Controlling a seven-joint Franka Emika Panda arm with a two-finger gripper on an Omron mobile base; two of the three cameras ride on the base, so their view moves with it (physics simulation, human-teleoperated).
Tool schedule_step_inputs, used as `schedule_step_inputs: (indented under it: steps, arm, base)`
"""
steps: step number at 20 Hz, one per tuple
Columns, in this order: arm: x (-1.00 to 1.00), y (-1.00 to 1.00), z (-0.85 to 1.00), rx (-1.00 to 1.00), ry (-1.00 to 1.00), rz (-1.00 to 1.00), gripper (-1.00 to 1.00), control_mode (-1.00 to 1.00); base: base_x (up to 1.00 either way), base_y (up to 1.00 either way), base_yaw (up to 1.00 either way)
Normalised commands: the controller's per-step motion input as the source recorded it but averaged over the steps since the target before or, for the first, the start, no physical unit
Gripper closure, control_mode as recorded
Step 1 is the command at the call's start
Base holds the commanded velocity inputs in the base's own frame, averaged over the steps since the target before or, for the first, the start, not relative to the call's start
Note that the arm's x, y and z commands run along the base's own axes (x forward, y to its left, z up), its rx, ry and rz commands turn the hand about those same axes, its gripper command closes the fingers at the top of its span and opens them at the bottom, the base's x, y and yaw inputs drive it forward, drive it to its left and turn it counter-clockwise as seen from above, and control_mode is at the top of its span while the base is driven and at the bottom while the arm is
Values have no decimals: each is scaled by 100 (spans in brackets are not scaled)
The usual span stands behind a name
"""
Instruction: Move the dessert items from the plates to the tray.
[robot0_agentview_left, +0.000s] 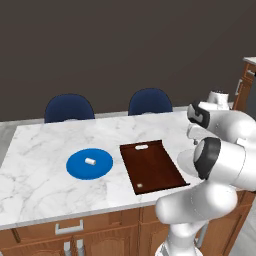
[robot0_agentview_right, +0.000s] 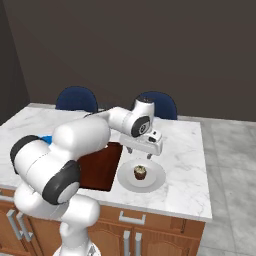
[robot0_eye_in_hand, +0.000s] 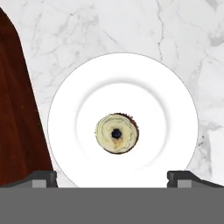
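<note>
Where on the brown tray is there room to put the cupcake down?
Nearly all of the tray floor is bare: the whole stretch between its white handle mark and the small pale spot near the front left corner, inside the low rim. Bare marble also lies between the blue plate and the tray. It is tighter over the white plate, where the open end effector hangs above the cupcake.

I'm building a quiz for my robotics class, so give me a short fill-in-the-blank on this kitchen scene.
1. The cupcake sits in the middle of the ____ plate.
2. The small white cylinder lies on the ____ plate.
3. The hand hangs above the cupcake with its fingers ____.
4. The wooden tray lies ____ the two plates.

Missing words: white; blue; open; between
</note>
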Motion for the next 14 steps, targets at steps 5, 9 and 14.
schedule_step_inputs:
  steps: [5,9,14]
  arm:
    - [21,0,-3,-1,0,0,-100,-100]
    - [12,-1,-6,0,1,0,-100,-100]
    - [0,-4,-25,0,3,0,-100,-100]
  base:
    - [0,0,0]
    - [0,0,0]
    - [0,0,0]
